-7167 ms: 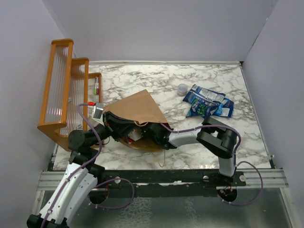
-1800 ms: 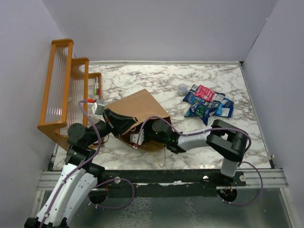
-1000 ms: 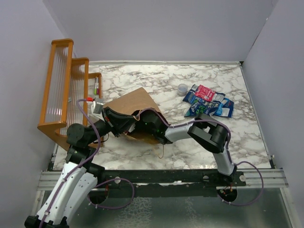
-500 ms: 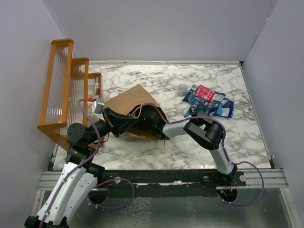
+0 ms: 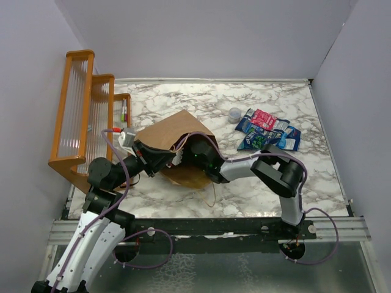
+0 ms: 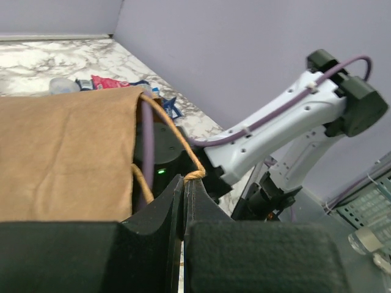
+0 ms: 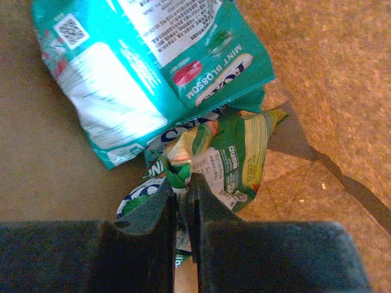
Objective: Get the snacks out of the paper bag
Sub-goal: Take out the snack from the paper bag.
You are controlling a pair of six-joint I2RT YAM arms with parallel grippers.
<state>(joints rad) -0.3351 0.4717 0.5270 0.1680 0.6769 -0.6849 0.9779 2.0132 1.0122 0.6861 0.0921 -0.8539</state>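
Note:
The brown paper bag lies on its side at the table's left, mouth toward the arms. My left gripper is shut on one twisted handle at the bag's mouth. My right arm reaches into the bag, where its fingers are hidden from above. In the right wrist view my right gripper is shut on a crumpled edge of a green snack packet. That packet lies on the bag's inner wall under a teal packet. Several blue, green and red snacks lie piled at the back right.
An orange wooden rack stands along the left edge, close to the bag and my left arm. A small clear cup sits just left of the snack pile. The bag's other handle trails on the marble near the front.
My right gripper has gone deeper into the bag and is shut on the green packet. The bag's top has risen a little. My left gripper keeps its grip on the handle.

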